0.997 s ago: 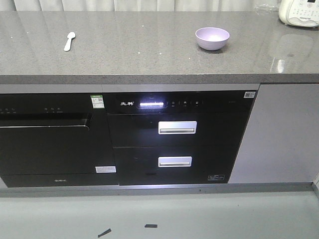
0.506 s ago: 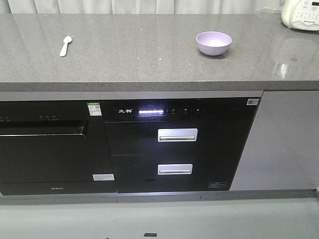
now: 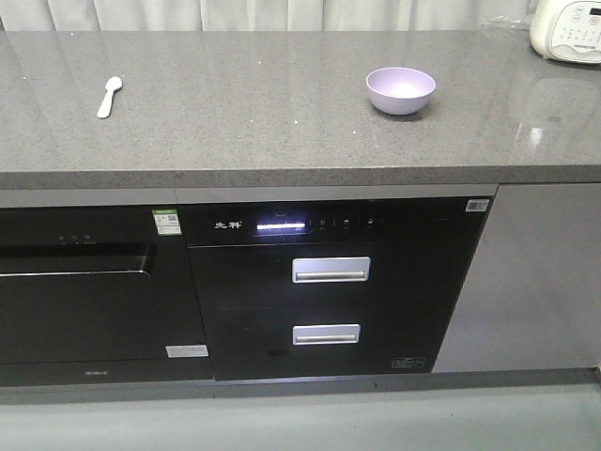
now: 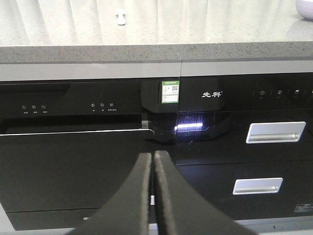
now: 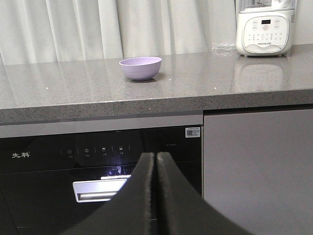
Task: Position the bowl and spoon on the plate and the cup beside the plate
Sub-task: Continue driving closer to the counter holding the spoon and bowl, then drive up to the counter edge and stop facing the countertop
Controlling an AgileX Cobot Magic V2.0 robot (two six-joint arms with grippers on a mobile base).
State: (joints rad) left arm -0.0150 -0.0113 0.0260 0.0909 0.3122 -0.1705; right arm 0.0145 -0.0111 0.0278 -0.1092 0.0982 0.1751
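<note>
A lavender bowl stands upright and empty on the grey countertop, right of centre; it shows too in the right wrist view as the bowl. The pale spoon lies alone at the counter's left, and the left wrist view catches the spoon far back. The plate and the cup are out of view. My left gripper is shut and empty, low in front of the black appliance fronts. My right gripper is likewise shut with nothing in it, below the counter edge.
A white appliance sits at the counter's back right corner. Below the counter are a black oven and a black drawer unit with silver handles. A grey cabinet panel is on the right. Curtains hang behind.
The whole scene has shifted down and slightly left in the front view and looks nearer; the floor strip has shrunk. Bowl and spoon keep their places on the counter.
</note>
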